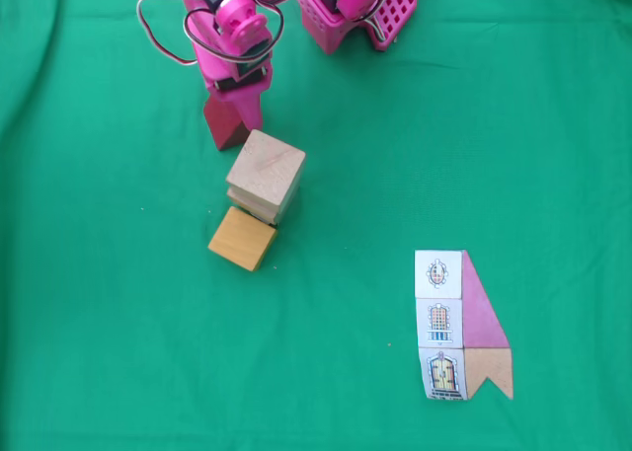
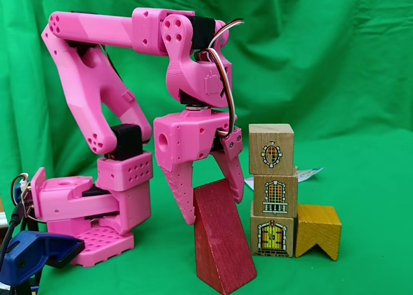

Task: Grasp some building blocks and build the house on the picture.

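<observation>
A dark red wedge [image 2: 222, 243] stands upright on the green cloth, and its top also shows in the top-down fixed view [image 1: 223, 127]. My pink gripper [image 2: 214, 206] [image 1: 235, 101] comes down over its top, one finger against each side, shut on it. Right beside the wedge stands a column of three light-wood cubes [image 2: 273, 195] with window and door drawings, seen from above as a stack [image 1: 267, 167]. An orange-yellow notched block [image 2: 317, 229] [image 1: 242, 238] lies against the column's foot. The picture [image 1: 462, 325] of the house lies flat at the lower right.
The pink arm's base [image 2: 97, 211] [image 1: 357, 15] sits at the cloth's far edge in the top-down fixed view. A blue clamp [image 2: 35, 253] is at the lower left of the side fixed view. Green cloth [image 1: 118, 352] covers the table and the backdrop.
</observation>
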Controlling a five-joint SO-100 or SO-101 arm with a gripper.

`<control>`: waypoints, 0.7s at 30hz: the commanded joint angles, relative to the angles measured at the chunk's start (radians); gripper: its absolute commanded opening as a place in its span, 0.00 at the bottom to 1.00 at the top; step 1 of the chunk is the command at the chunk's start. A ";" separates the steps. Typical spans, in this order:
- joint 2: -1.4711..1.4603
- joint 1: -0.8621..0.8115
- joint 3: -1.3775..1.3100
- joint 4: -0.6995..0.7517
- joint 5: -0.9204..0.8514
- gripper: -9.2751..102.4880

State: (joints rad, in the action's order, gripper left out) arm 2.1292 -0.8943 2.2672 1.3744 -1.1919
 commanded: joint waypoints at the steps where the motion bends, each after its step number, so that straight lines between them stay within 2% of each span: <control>1: 0.002 0.008 -0.021 -0.002 0.008 0.26; 9: 0.005 0.011 -0.034 -0.002 0.008 0.22; 21: 0.198 0.003 -0.034 0.000 -0.003 0.22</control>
State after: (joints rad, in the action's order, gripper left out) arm 2.2841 -0.8882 2.2611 1.3729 -1.1934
